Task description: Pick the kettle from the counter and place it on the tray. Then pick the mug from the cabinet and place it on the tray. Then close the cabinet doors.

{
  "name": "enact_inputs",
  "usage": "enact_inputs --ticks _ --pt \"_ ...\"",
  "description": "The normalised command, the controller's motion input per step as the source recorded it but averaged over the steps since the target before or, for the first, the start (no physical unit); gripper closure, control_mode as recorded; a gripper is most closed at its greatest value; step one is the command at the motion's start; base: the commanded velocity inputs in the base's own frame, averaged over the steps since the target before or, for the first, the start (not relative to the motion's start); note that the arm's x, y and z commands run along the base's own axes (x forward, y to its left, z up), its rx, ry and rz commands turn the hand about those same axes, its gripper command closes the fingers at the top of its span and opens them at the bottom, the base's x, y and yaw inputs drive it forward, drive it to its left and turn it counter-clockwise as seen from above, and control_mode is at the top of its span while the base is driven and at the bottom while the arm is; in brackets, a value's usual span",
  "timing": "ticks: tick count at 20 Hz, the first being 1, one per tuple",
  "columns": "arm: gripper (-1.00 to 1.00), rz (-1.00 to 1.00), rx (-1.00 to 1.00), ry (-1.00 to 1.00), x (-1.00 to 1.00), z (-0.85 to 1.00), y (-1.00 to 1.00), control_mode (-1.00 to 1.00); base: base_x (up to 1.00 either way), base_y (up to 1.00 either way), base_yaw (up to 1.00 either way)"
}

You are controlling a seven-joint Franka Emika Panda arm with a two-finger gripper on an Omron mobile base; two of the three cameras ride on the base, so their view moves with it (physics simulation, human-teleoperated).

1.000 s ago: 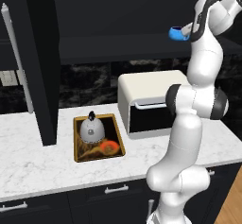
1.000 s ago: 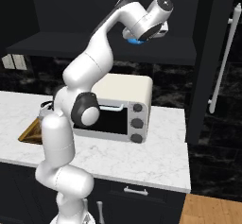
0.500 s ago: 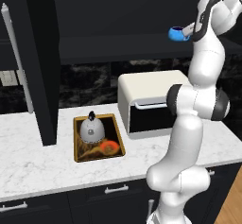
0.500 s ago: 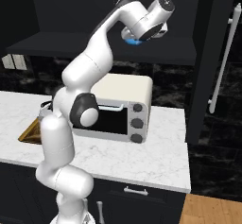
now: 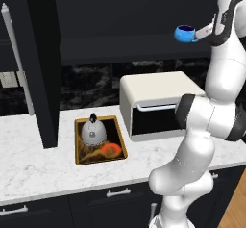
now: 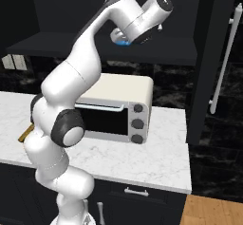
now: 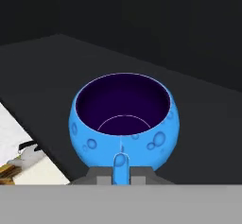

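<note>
mug (image 6: pixel 122 42): mostly behind hand | tray (image 6: pixel 26 133): hidden by arm, corner showing

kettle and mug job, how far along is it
Done: the kettle sits on the tray. In hand: the gripper holds the blue mug by its handle, up by the cabinet shelf. Left: set the mug on the tray, then close the open cabinet doors.
</note>
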Motion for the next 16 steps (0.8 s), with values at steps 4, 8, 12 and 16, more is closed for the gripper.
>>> enact_inputs --ticks 4,8,12,16 --pt "1.0 0.09 -0.09 -0.17 -1.0 0.0 0.52 -1.0 0.0 0.0 0.0" --pt "1.0 0.16 -0.17 -0.09 -1.0 -0.11 0.64 -1.0 0.0 0.0 0.0" --pt "1.0 0.18 -0.2 -0.01 -1.0 -0.19 0.8 -1.0 0.0 0.0 0.0" --pt "1.0 0.13 -0.2 0.0 -0.9 -0.4 0.99 -1.0 0.0 0.0 0.0"
